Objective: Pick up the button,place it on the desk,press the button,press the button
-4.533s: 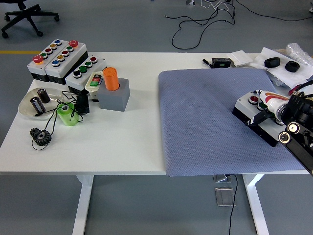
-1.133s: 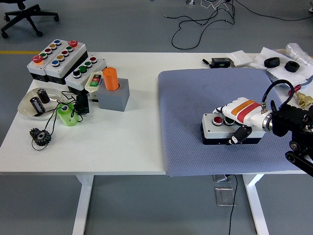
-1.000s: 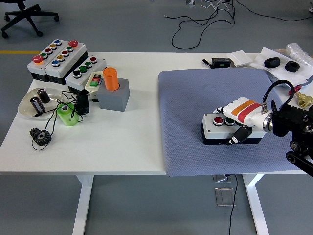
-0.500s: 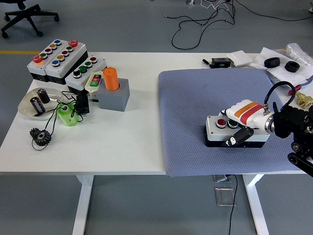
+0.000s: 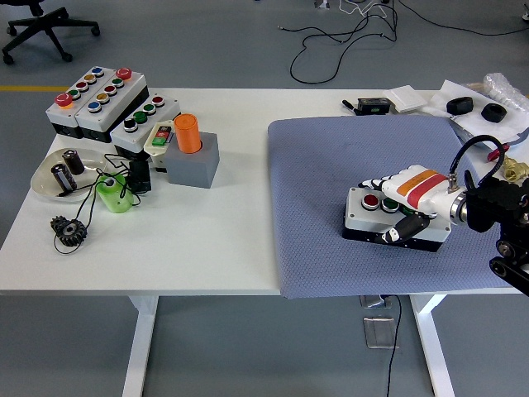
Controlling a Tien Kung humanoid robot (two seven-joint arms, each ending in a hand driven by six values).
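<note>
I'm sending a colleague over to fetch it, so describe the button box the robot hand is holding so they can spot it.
Look at the blue-grey mat covering the table's right half. Near its middle sits a small white-topped button box on a black base, gripped by the right hand. Unlike the boxes at the far left, it lies alone on the mat.

Lighting is bright, even and diffuse, apparently from overhead. Shadows are soft and short: a thin dark band sits under the button box (image 5: 395, 217) below my right hand (image 5: 411, 192). The white table (image 5: 207, 240) left of my hand reads bright, without harsh glare. Focus is sharp throughout; I note no motion blur and no evident edge distortion.
</note>
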